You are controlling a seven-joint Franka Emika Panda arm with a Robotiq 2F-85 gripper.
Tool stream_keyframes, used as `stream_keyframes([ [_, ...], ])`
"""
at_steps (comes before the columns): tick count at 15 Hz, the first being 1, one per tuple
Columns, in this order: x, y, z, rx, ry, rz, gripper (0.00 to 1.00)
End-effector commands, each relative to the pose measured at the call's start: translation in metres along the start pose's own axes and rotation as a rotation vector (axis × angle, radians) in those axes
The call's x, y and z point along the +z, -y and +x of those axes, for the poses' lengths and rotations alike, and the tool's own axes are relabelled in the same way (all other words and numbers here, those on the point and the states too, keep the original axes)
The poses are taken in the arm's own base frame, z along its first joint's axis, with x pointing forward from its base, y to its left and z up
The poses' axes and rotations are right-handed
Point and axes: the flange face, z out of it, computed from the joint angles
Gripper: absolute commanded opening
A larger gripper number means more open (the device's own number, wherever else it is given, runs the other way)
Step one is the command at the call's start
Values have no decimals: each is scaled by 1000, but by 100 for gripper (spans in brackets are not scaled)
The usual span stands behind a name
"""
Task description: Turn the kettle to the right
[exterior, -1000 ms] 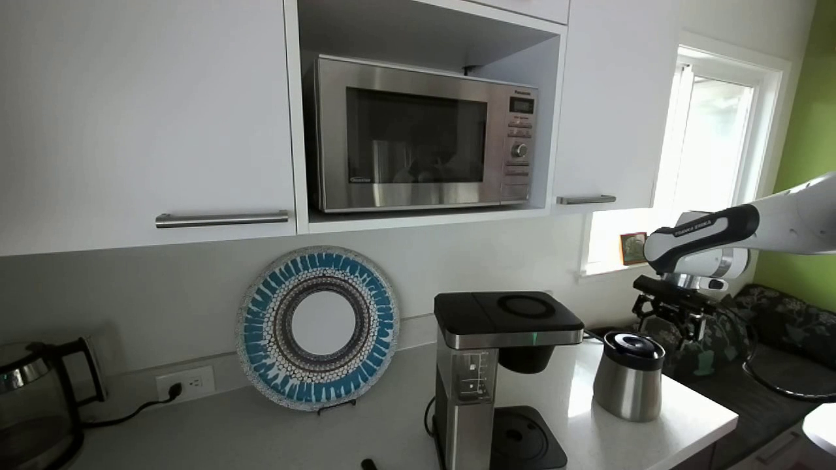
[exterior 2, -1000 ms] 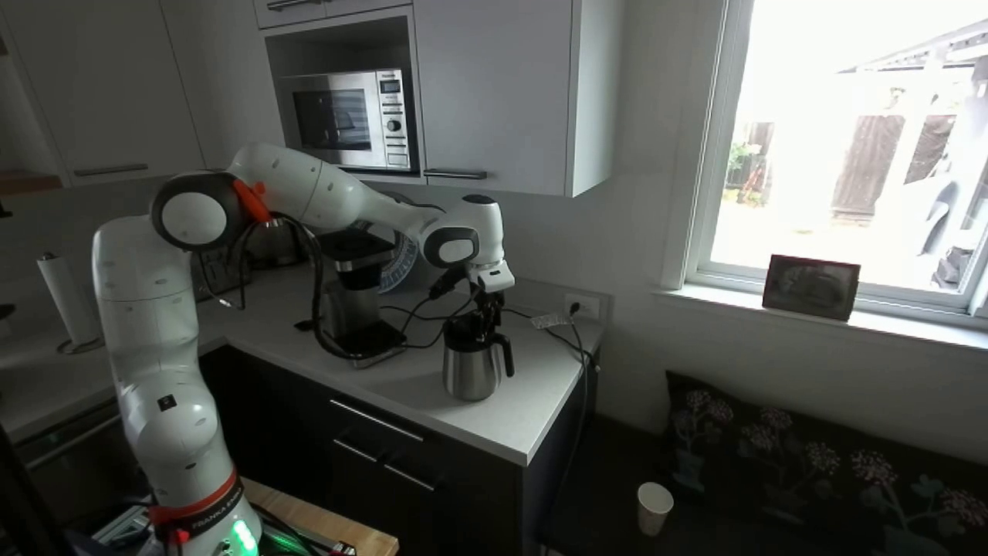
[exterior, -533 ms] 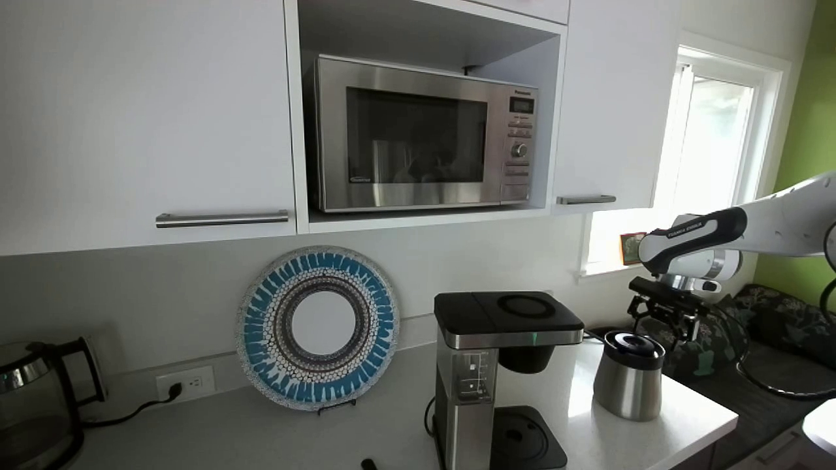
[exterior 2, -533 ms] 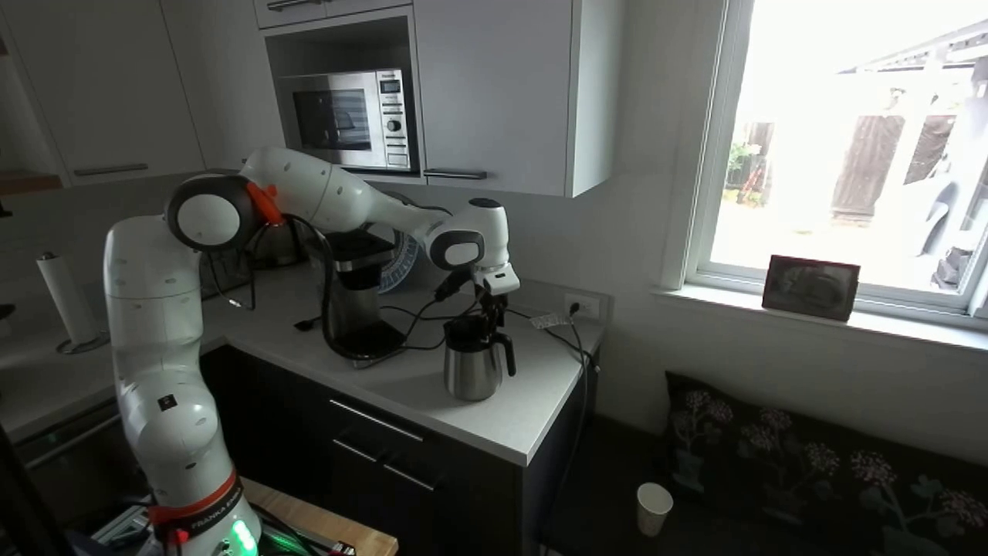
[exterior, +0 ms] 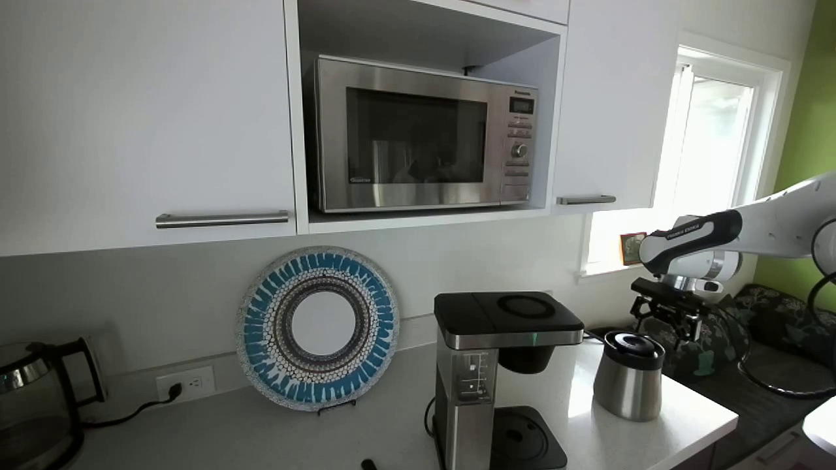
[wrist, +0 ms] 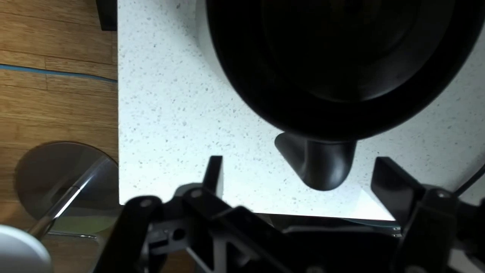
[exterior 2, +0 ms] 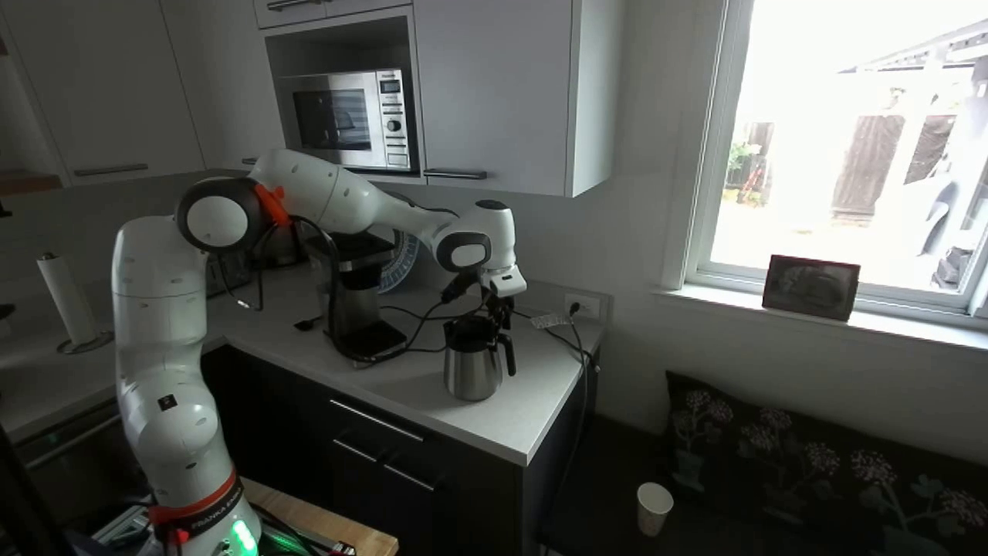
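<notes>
The steel kettle stands upright near the counter's corner in both exterior views [exterior: 628, 388] [exterior 2: 472, 374]. In the wrist view, its round dark top [wrist: 341, 76] fills the upper right. Its black handle [wrist: 329, 167] sticks out from the rim toward the gripper; the handle also shows in an exterior view [exterior 2: 508, 355]. My gripper [wrist: 299, 158] is open and empty. Its fingers are wide apart, one on each side of the handle in the wrist view, apart from it. In both exterior views the gripper [exterior: 661, 329] [exterior 2: 500, 313] hangs pointing down at the kettle's handle side.
The coffee machine [exterior: 464, 405] stands beside the kettle on the white counter [exterior 2: 494, 421]. Cables [exterior 2: 421, 316] run behind the kettle to a wall outlet [exterior 2: 583, 306]. The counter edge [wrist: 118, 113] is close to the kettle. A paper cup [exterior 2: 654, 510] stands below, past the counter.
The arm has moved right and slightly down in an exterior view, carrying the gripper from over the kettle's top toward its handle side. The kettle has not moved.
</notes>
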Motion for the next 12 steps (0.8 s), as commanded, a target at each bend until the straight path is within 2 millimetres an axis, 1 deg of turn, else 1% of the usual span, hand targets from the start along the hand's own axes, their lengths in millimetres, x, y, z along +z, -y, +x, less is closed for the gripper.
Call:
stream_keyframes([
  [1,5,2,1,-2,35,-17,100],
  [2,6,3,1,2,38,-23,94],
  [3,7,3,0,5,42,-29,86],
  [4,7,4,-1,5,48,-34,74],
  [6,7,5,-2,10,54,-40,63],
  [8,7,7,-2,9,51,-39,45],
  [12,6,11,-2,30,48,-31,14],
])
